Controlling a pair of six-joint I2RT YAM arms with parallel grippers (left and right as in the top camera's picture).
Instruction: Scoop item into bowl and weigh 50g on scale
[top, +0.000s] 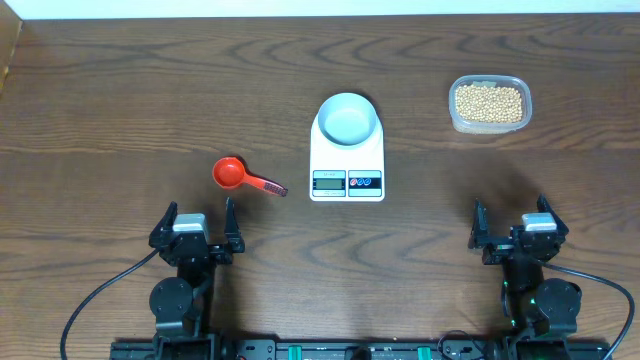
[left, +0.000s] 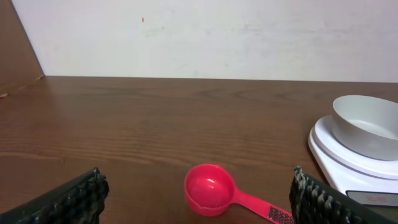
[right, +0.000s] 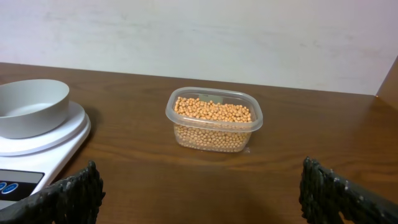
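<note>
The pale blue bowl (top: 348, 118) stands empty on the white scale (top: 347, 165) at the table's middle; both also show in the left wrist view, bowl (left: 367, 126) and scale (left: 339, 155), and in the right wrist view, bowl (right: 31, 106) and scale (right: 37, 152). The tan beans (top: 488, 102) fill a clear tub at the back right (right: 212, 112). A red scoop (top: 232, 174) lies left of the scale (left: 211, 190). My left gripper (top: 196, 228) is open and empty near the front edge, in front of the scoop. My right gripper (top: 512, 228) is open and empty at the front right.
The clear plastic tub (top: 457, 118) holds the beans. The scoop's handle (top: 268, 185) points right toward the scale. A pale wall rises behind the table's far edge (left: 199, 37).
</note>
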